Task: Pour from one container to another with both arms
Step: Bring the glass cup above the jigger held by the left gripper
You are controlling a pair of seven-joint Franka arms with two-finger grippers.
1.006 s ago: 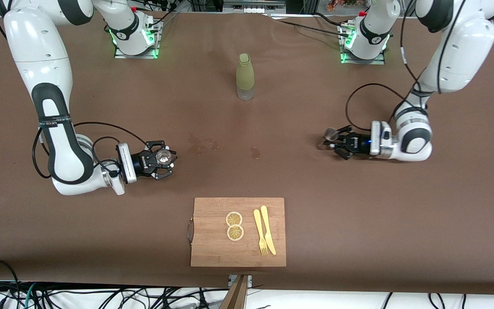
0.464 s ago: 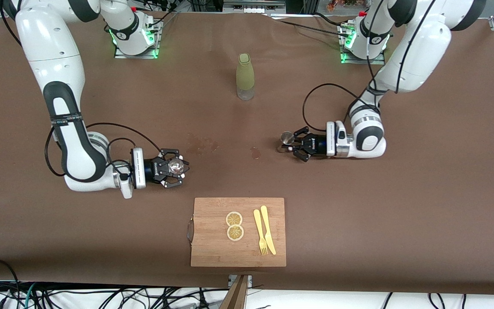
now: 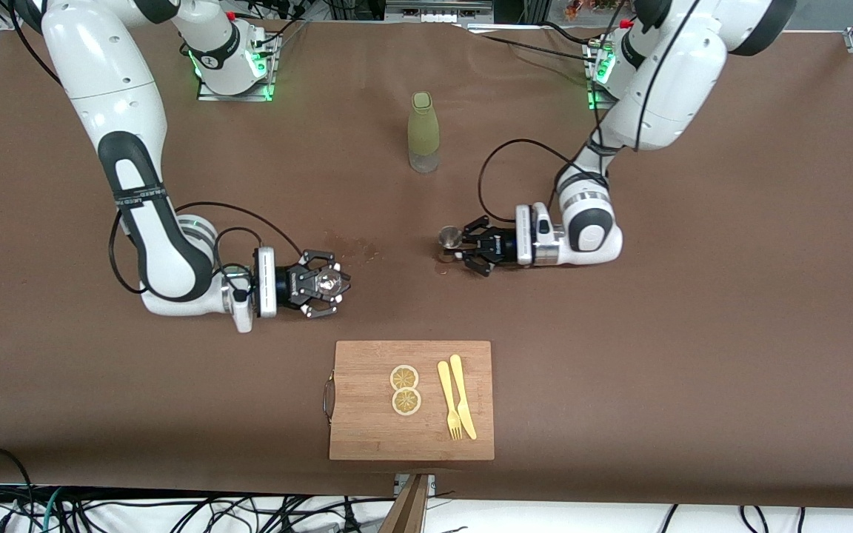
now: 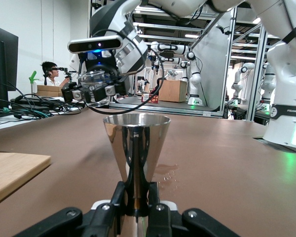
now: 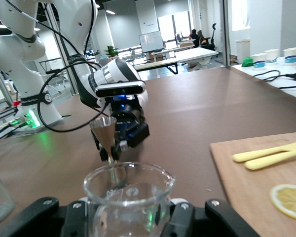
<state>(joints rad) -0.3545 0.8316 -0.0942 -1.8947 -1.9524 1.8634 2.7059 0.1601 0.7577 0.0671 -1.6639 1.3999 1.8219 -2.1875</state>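
Note:
The left arm reaches in low over the middle of the table. Its left gripper (image 3: 462, 250) is shut on the stem of a shiny metal cone-shaped measuring cup (image 3: 448, 237), held upright. In the left wrist view the cup (image 4: 136, 140) stands straight up between the left gripper (image 4: 136, 200) fingers. The right gripper (image 3: 329, 283) is shut on a small clear glass beaker (image 3: 331, 280), low over the table between the cutting board and the wet spots. The beaker (image 5: 128, 190) fills the near part of the right wrist view, where the metal cup (image 5: 104, 132) faces it a short way off.
A yellow-green bottle (image 3: 423, 132) stands upright near the arms' bases. A wooden cutting board (image 3: 367, 414) with two lemon slices (image 3: 405, 389) and a yellow fork and knife (image 3: 457, 396) lies near the front edge. Wet spots (image 3: 352, 252) mark the brown table.
Both arms have swung in toward the middle of the table, and the metal cup and the glass beaker are much closer together. Both grips are unchanged.

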